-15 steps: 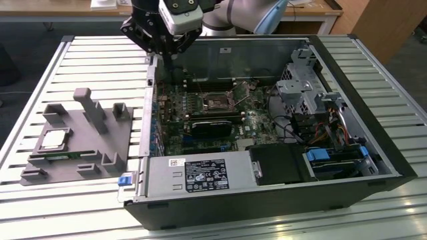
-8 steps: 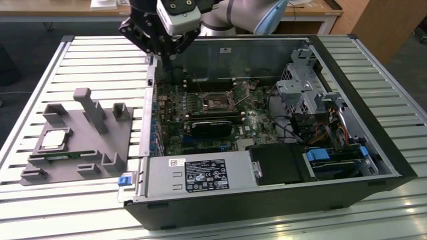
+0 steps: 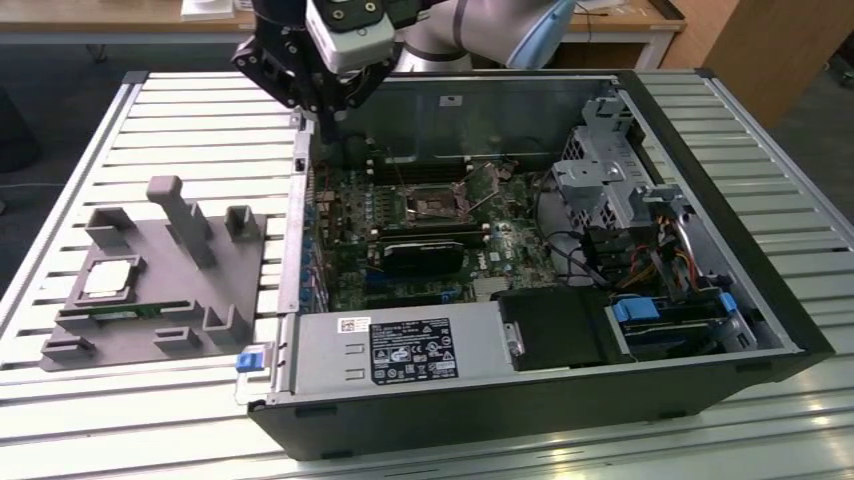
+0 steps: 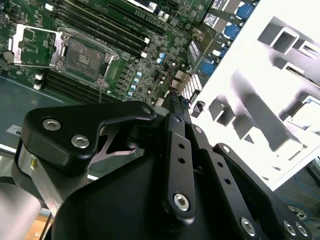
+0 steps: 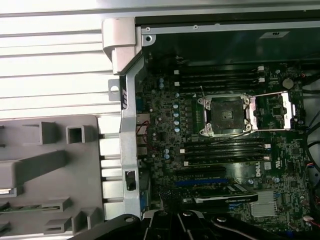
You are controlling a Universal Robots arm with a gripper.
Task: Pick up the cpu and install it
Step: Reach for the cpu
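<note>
Hovering above the wall of the computer case (image 3: 296, 240) beside the grey fixture tray (image 3: 187, 292), the gripper (image 3: 330, 112), its jaws closed, should be centred squarely over the cpu (image 3: 110, 279), laid flat near the tray's edge farthest from the case

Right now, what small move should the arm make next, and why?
Probably shift the gripper toward the exterior view's left, over the grey fixture: the cpu lies there ungrasped, while the gripper hangs above the case wall and the socket is empty.
</note>
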